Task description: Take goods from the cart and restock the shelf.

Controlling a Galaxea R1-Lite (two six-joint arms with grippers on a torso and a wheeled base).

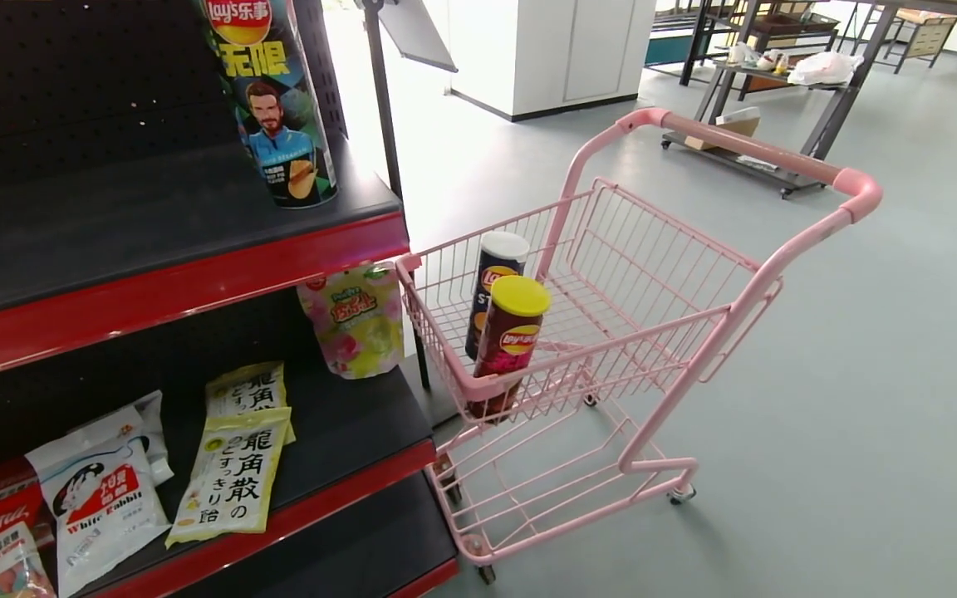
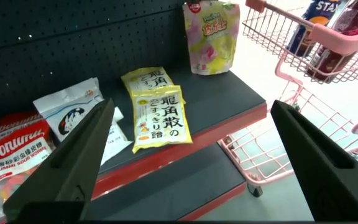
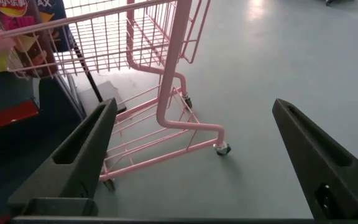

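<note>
Hovering wide open and empty, left gripper (image 2: pixel 191 106) faced the lower shelf (image 2: pixel 229 99); yellow candy bags (image 2: pixel 159 115) lay straight ahead between its jaws, well apart from them. Right gripper (image 3: pixel 194 102) was also spread fully with nothing held, and the cart (image 3: pixel 173 62) frame and a wheel sat ahead of its jaws, not touching. Goods not yet picked: maroon can (image 1: pixel 512 340) and blue can (image 1: pixel 495 278) stood upright, touching, in the cart (image 1: pixel 628 342) corner nearest the shelf, beyond the fingertips of both grippers and higher than the right jaws pointed. Upright standing probably left their sides free for a side grasp, and the wide jaw opening looked enough for a can body. Tall can (image 1: pixel 279 108) stood on the upper shelf (image 1: pixel 154 216) with bare board beside it, likely the restock spot. Cart was parked just beside the shelf end, presumably to keep the carry short. Judged stage: pre-reach, either arm could go, right looked nearer the basket
</note>
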